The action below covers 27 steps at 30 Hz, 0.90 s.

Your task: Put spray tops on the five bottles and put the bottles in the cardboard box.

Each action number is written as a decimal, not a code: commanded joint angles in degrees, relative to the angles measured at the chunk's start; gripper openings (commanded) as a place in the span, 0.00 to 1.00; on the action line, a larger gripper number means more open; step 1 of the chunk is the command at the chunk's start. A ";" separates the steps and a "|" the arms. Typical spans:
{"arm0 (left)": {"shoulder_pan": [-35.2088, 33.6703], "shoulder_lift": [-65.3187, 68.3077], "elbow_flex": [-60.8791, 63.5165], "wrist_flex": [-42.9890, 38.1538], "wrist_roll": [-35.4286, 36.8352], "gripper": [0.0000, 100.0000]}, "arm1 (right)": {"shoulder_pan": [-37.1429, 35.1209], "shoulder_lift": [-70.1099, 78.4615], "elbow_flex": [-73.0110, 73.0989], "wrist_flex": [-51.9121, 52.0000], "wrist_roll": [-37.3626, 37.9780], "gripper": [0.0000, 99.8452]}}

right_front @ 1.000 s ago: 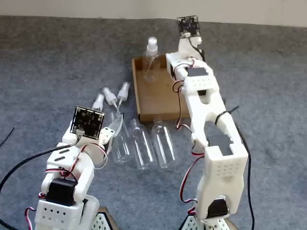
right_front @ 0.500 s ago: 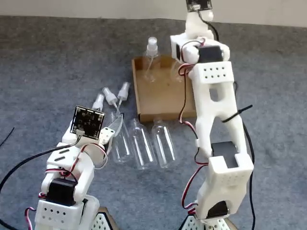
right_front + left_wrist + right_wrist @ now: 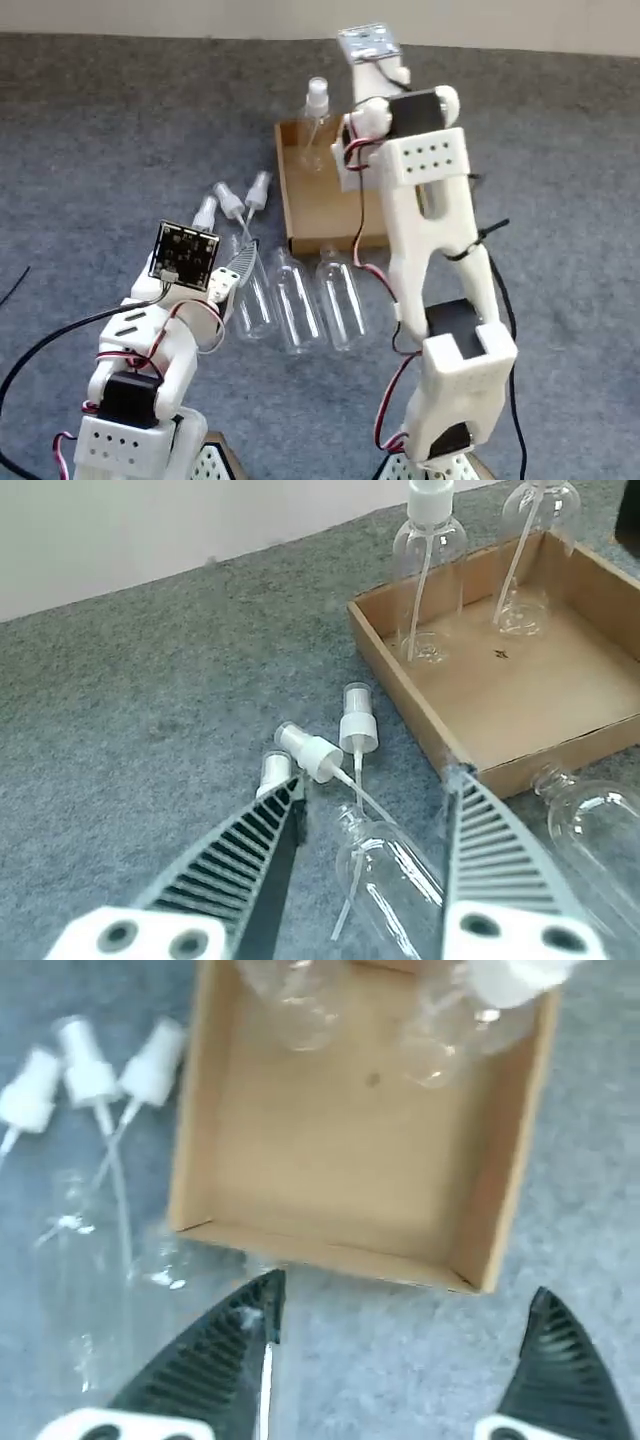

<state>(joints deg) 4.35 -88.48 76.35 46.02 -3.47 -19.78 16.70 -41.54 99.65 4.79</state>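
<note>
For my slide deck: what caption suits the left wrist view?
Open left gripper frames a capless bottle beside three loose spray tops; two bottles stand in the cardboard box.

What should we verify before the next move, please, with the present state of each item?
1. Left gripper open and empty: ok.
2. Right gripper open and empty: ok.
3. Spray tops free to pick, three on the carpet: ok.
4. All bottles topped: not ok; three loose bottles lie open-necked by the cardboard box.
5. Room left in the box: ok; two boxed bottles stand along its far side.
6. Boxed tops screwed tight: cannot tell.
</note>
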 commanded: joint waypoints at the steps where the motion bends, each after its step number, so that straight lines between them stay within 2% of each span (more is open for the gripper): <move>1: -1.01 -0.57 -0.31 -1.93 -0.53 0.21 | -5.32 -6.81 8.04 1.45 1.58 0.30; 4: -1.01 -0.57 -0.31 -1.93 -0.53 0.21 | -8.13 -10.51 19.56 0.48 2.99 0.30; 14: -3.65 -0.40 -0.22 -3.34 -0.53 0.21 | -7.69 -22.37 53.67 -19.65 1.23 0.30; 21: -3.47 -0.48 0.40 -3.87 -0.53 0.21 | -8.66 -24.75 67.65 -29.23 -2.29 0.30; 27: -3.38 -0.40 0.40 -3.87 -0.53 0.21 | -9.01 -24.40 73.54 -35.03 -4.04 0.29</move>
<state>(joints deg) 1.63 -88.40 77.05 43.91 -3.47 -28.66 -7.03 28.97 68.44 1.71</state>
